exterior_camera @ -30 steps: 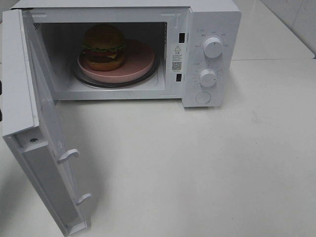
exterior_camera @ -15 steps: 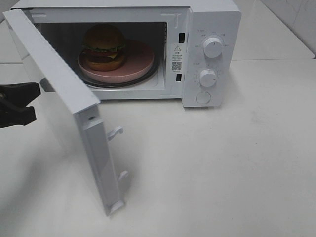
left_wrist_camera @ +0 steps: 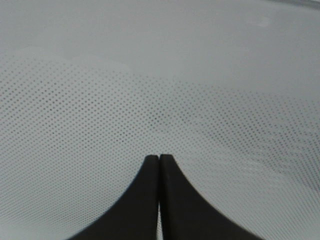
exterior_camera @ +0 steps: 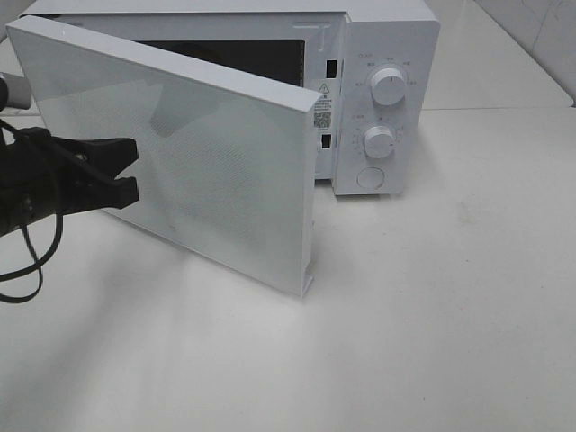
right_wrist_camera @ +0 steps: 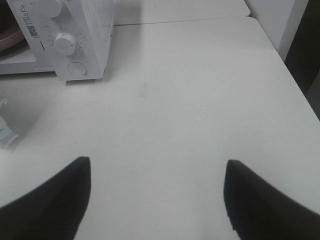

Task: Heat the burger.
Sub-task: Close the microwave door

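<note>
Half-shut microwave door (exterior_camera: 207,171) screening the cavity (exterior_camera: 236,57), left claw (exterior_camera: 133,169) at its face, free tabletop (exterior_camera: 423,315) to its right

The microwave (exterior_camera: 387,54) stands at the back of the table (exterior_camera: 405,315). Its door (exterior_camera: 225,180), hinged at the microwave's left, stands angled across the front of the cavity. On the microwave's right part the upper knob (exterior_camera: 388,86) sits above the lower knob (exterior_camera: 379,141), with a button (exterior_camera: 370,177) below both. The left gripper (exterior_camera: 134,169) is at the microwave's front left, tips against the door's outer face. The right gripper (right_wrist_camera: 157,167) is over the table, well apart from the microwave.
</note>
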### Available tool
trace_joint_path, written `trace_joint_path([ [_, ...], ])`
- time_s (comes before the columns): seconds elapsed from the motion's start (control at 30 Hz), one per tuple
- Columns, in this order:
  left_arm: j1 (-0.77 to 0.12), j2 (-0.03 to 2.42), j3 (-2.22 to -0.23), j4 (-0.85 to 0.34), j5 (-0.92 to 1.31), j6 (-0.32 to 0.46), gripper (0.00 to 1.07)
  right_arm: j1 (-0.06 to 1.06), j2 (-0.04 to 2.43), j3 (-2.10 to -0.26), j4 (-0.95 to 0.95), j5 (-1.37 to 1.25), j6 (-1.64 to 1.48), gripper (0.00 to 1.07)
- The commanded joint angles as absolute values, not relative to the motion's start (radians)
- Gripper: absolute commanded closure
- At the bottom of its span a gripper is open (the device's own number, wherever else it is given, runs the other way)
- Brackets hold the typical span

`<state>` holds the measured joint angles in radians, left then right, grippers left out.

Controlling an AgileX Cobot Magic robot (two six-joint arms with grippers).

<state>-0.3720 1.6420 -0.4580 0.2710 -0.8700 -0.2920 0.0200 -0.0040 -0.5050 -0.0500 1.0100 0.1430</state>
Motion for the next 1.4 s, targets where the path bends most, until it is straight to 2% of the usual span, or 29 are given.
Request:
trace_joint_path([
  [0.03,-0.403,1.662,-0.495,0.214,-0.879,-0.282,1.07,0.015,-0.031,-0.502,-0.052,0.997,0.132,0.34],
  [0.17,-0.458,1.707,-0.562,0.174,-0.877,-0.244,1.07,0.015,-0.031,-0.502,-0.052,0.997,0.132,0.34],
  [0.57,-0.536,1.812,-0.748,0.102,-0.822,-0.227,1.07,0.015,-0.031,-0.502,-0.052,0.997,0.132,0.34],
  [1.4,-0.563,2.013,-1.104,0.052,-0.691,-0.225,1.07,0.015,-0.031,-0.502,-0.052,0.997,0.132,0.34],
])
